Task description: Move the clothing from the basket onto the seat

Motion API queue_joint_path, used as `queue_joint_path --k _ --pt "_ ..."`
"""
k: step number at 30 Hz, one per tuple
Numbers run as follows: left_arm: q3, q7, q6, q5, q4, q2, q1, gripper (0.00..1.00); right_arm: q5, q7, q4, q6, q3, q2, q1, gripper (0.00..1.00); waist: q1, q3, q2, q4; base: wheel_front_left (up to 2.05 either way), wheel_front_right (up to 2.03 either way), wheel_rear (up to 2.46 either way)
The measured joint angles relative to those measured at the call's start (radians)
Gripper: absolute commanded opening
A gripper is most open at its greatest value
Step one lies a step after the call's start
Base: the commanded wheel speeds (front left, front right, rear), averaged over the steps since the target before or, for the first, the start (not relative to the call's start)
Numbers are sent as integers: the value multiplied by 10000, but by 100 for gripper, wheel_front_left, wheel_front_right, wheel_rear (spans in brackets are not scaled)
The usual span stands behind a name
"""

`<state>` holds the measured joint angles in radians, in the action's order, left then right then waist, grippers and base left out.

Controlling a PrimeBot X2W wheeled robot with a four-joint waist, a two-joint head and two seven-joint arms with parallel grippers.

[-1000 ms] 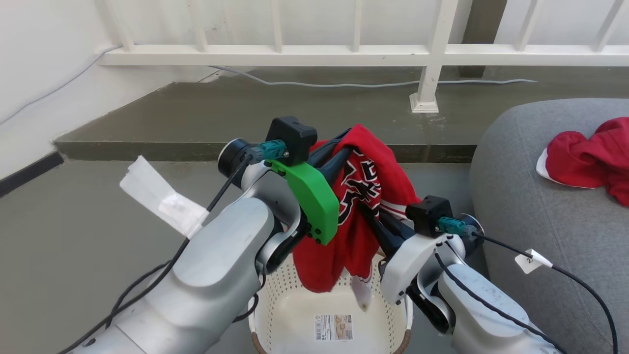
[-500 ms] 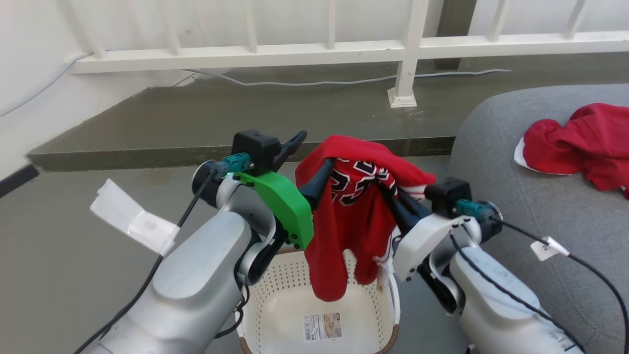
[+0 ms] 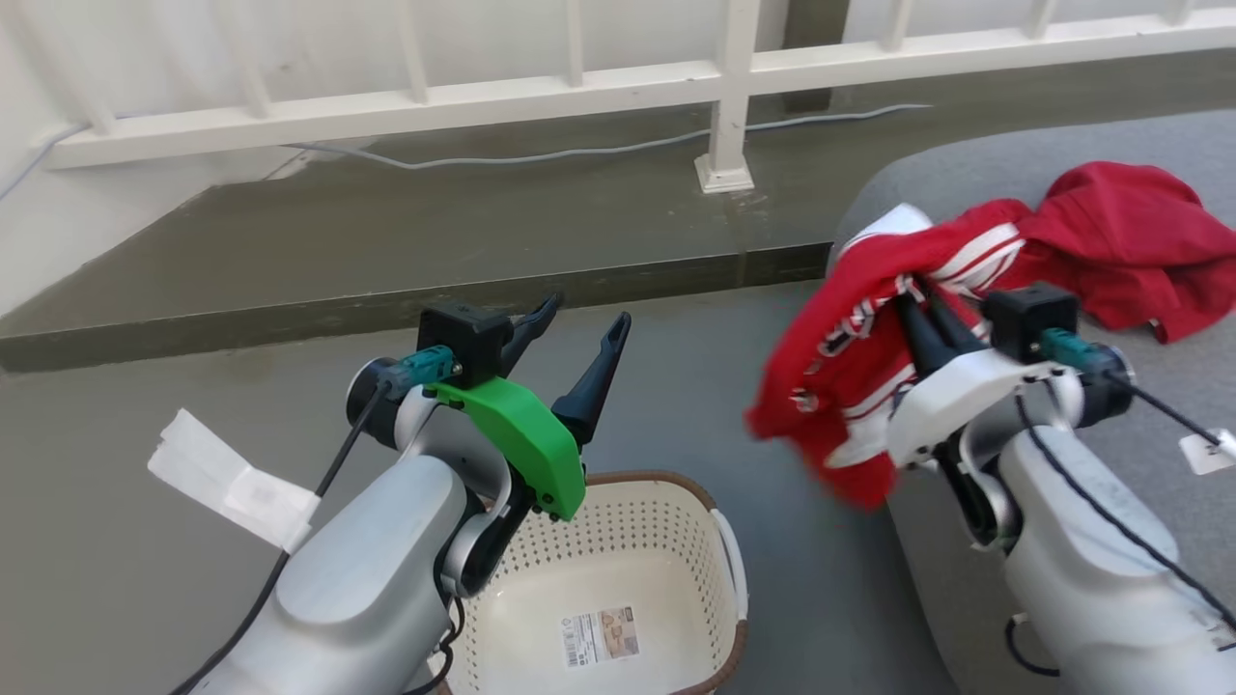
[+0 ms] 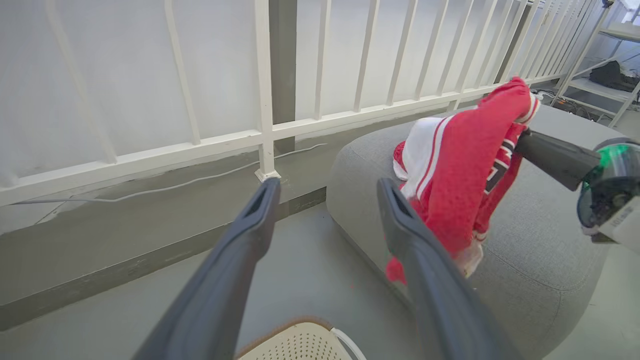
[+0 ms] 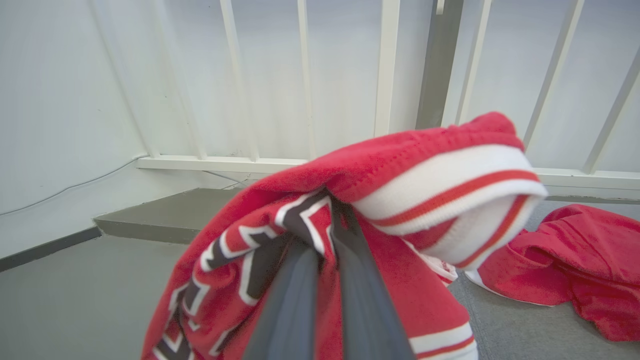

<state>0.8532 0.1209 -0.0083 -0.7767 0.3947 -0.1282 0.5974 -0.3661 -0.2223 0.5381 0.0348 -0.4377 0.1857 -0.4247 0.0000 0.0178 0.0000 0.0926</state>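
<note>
Cream plastic shows bare in the basket (image 3: 716, 502) at our feet. On the part of its floor we can see, only the sticker label (image 3: 601, 637) is left, though our left forearm hides one corner. Above its far rim the left gripper (image 3: 586, 314) is spread wide with nothing between its fingers. A second ago it was pinched on the red jersey (image 3: 830, 386) along with the right one, so the hand-off is done.

The right gripper (image 3: 925, 317) alone carries that garment now. Its fingers are pressed together, with their tips buried in the fabric near the white-striped trim. We have turned toward the seat (image 3: 1197, 367), and the jersey has left the air over the basket for the cushion's rounded near edge. Its tail is dangling past that edge toward the floor (image 3: 801, 598), not yet over the top.

We judge this the last piece, mid-carry. Let go here and it would likely slide off, so it wants to go further in. Grey cushion lies open just before the other red garment (image 3: 1120, 232), already lying there. The concrete step (image 3: 386, 309) and white railing (image 3: 386, 106) are well apart from both arms.
</note>
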Motion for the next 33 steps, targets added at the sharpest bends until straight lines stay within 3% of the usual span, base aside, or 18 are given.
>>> queue_joint_path --k 15,33 --pt "510 221 -2 286 -570 -82 -309 100 -73 -102 -779 383 982 1012 3 0 0 -236 0 1338 0 0 0" --pt "918 102 13 700 -1133 67 -299 100 -489 -163 -1779 569 1691 1227 130 0 0 -1080 0 3045 0 0 0"
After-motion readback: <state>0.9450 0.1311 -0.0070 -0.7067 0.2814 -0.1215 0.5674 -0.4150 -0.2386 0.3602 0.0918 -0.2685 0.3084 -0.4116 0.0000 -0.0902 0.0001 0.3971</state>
